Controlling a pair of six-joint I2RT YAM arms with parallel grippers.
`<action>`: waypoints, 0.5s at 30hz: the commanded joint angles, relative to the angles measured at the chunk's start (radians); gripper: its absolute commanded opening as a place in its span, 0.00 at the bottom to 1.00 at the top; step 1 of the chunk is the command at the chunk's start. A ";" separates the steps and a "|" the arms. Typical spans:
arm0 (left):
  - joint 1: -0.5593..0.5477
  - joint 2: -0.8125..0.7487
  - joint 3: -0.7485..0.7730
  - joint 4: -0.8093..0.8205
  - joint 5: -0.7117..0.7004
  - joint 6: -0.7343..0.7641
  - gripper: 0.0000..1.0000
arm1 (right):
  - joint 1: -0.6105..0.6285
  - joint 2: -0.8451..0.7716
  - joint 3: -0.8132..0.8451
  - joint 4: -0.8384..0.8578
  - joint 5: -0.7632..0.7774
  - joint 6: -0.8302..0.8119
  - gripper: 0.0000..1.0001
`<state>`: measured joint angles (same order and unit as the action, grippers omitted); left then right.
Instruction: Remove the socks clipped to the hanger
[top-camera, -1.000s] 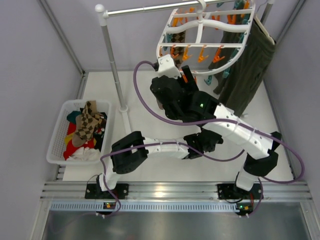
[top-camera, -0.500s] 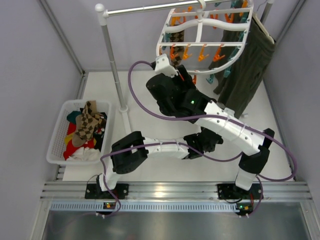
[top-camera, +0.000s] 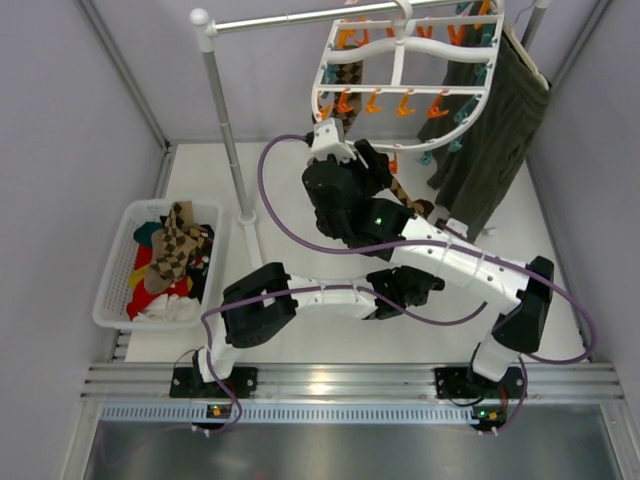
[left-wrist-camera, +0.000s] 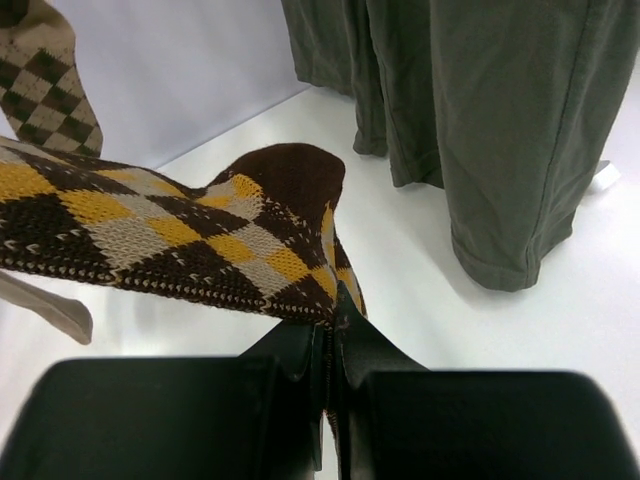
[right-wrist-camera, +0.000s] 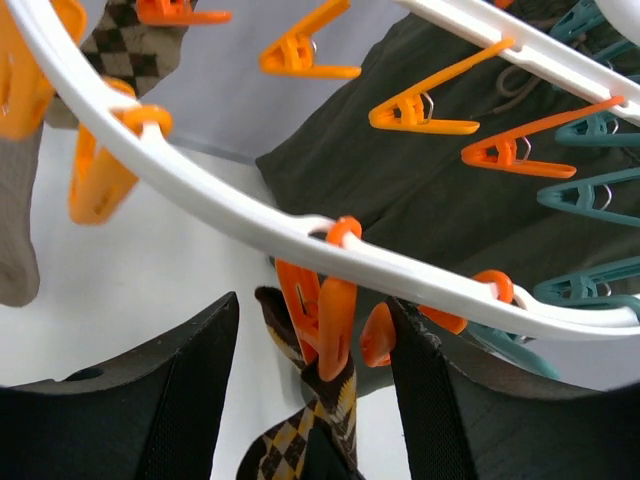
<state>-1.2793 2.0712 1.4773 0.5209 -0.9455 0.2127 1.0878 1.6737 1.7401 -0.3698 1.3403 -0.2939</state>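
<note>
Now the right end effector (right-wrist-camera: 312, 335) has edged down under the hanger (right-wrist-camera: 250, 225), its fingers spread either side of the orange clip (right-wrist-camera: 335, 325) that holds the argyle sock (left-wrist-camera: 180, 235). Meanwhile the left end effector (left-wrist-camera: 335, 320) pinches the sock's lower end, so release looks close.

white-black arms (top-camera: 460, 262), purple cables (top-camera: 270, 190)
</note>
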 joint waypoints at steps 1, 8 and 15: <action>-0.005 -0.049 -0.006 0.021 0.030 -0.022 0.00 | -0.012 -0.057 0.001 0.175 0.033 -0.080 0.58; -0.005 -0.069 -0.034 0.021 0.066 -0.056 0.00 | -0.023 -0.081 -0.005 0.192 0.028 -0.108 0.56; -0.011 -0.088 -0.022 0.021 0.112 -0.072 0.00 | -0.054 -0.137 -0.031 0.138 0.010 -0.080 0.55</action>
<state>-1.2793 2.0460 1.4460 0.5205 -0.8745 0.1654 1.0565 1.6100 1.7142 -0.2550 1.3479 -0.3779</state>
